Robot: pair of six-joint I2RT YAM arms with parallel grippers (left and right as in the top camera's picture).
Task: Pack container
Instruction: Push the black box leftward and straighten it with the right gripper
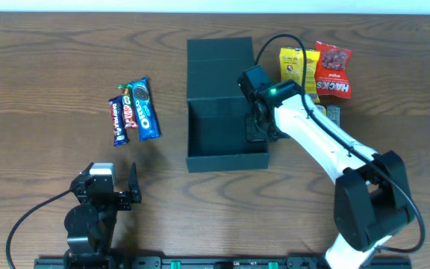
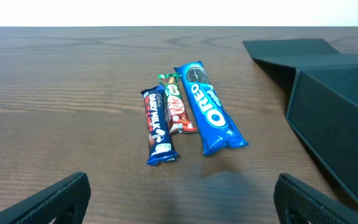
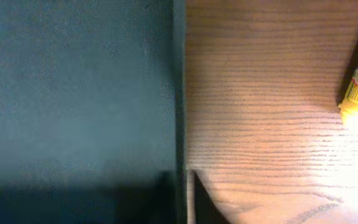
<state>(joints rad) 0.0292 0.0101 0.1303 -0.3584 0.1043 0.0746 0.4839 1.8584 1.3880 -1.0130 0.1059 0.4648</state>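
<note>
Overhead shows one container (image 1: 226,161), three snack bars (image 1: 134,112), two bright packets (image 1: 333,71).

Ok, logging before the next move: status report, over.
Left fingers open, idle near the front edge. Right fingers at container right wall, state unclear. Container lid open, nothing visible inside. Snack bars left, packets right, none blocking.
</note>
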